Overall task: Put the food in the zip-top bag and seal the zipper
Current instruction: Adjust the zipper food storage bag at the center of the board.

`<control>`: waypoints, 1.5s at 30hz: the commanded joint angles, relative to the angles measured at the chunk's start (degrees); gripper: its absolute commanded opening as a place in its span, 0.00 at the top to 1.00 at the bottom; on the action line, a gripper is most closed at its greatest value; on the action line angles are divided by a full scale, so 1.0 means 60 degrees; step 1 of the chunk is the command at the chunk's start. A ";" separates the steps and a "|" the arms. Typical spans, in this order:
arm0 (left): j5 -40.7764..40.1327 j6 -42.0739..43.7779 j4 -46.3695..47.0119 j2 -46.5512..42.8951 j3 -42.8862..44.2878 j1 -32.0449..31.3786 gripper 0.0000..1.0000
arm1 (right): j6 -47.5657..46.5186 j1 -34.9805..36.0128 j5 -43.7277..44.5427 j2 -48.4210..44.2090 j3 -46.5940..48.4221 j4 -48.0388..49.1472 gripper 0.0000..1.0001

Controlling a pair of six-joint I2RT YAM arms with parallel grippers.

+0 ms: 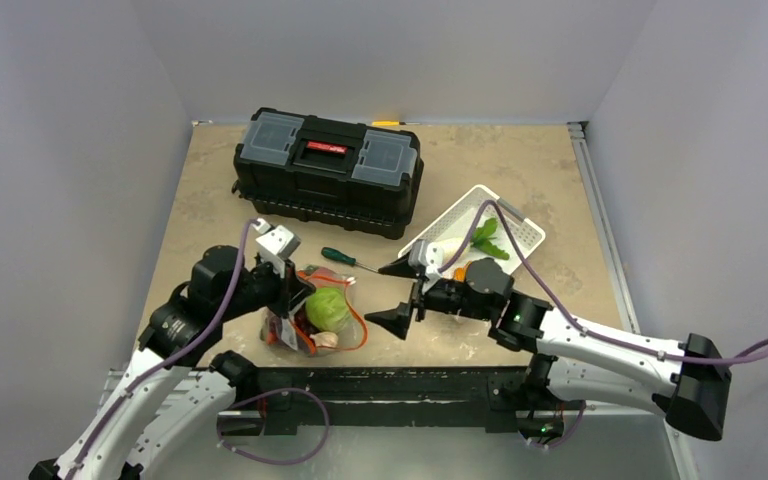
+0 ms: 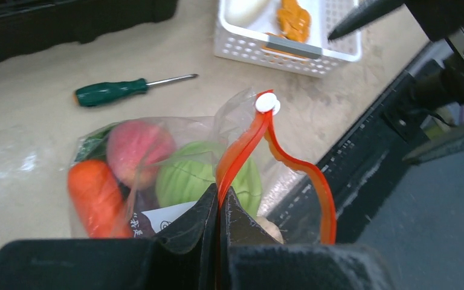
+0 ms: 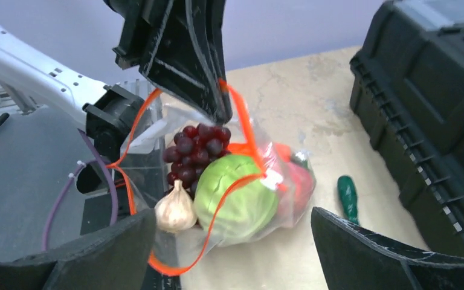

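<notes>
Left gripper [image 2: 220,202]: jaws were fully closed, clamping the zipper [image 2: 241,151] at the mouth of the bag [image 1: 300,330]. Nothing else was in its grip.

Bag: it stood on the table [image 1: 210,200] close to the near edge, directly under the left gripper and left of the right one. The mouth was not sealed. One run of the zipper rose from the jaws to a white slider [image 2: 267,103], and the other hung away in a loose curve.

Contents, as seen through the plastic:
- carrot [image 2: 93,196] at the left
- peach [image 2: 139,145] beside the carrot
- cabbage [image 2: 187,178] in the middle
- grapes [image 3: 196,151] above the cabbage in the right wrist view
- garlic [image 3: 175,208] touching the cabbage
- a white label [image 2: 163,217] low on the bag

Screwdriver [image 1: 338,257]: it lay flat on the table just beyond the bag, apart from it.

Toolbox [image 1: 330,170]: it was closed and sat at the back of the table.

Right gripper [image 1: 400,293]: jaws were spread wide and held nothing. It faced the bag from the right without touching it.

Basket [image 1: 530,235]: it sat behind the right gripper and held an orange piece, a white piece and green leaves.
</notes>
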 commanded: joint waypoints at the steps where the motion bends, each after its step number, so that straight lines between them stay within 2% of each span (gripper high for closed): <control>1: 0.2703 0.0170 0.0873 0.0475 -0.0036 -0.0016 1.00 | -0.1019 -0.1097 -0.2415 -0.0639 -0.0292 0.1315 0.01; 4: 0.3132 0.0153 0.0938 0.0647 -0.0039 -0.0015 1.00 | -0.1394 -0.1334 -0.2426 -0.0534 -0.0414 0.1152 0.02; 9: 0.3008 0.0153 0.0938 0.0685 -0.0054 -0.0022 1.00 | -0.2281 -0.1335 -0.1931 0.0247 0.0008 0.0887 0.06; 16: 0.2665 0.0167 0.0884 0.0650 -0.0037 -0.0016 1.00 | -0.4293 -0.0901 -0.1105 0.1673 0.1338 -0.0970 0.10; 19: 0.2504 0.0153 0.0864 0.0650 -0.0026 -0.0025 1.00 | -0.4700 -0.0495 -0.0658 0.1698 0.1209 -0.0792 0.09; 26: 0.2327 0.0153 0.0806 0.0576 0.0001 -0.0015 1.00 | -0.5418 0.0131 -0.0655 0.1311 0.0661 -0.0412 0.09; 31: 0.2293 0.0138 0.0814 0.0575 0.0002 -0.0019 1.00 | -0.5489 0.0641 -0.0031 0.1463 0.0699 -0.0558 0.12; 34: 0.2272 0.0138 0.0808 0.0575 0.0007 -0.0014 1.00 | -0.5678 0.0990 0.0984 0.1749 0.0693 -0.0247 0.21; 41: 0.2228 0.0138 0.0775 0.0575 0.0009 -0.0014 1.00 | -0.6030 0.1293 0.1723 0.2281 0.0939 -0.0093 0.57; 45: 0.2222 0.0138 0.0783 0.0560 0.0006 -0.0018 1.00 | -0.5975 0.1433 0.1957 0.2179 0.0785 0.0305 0.66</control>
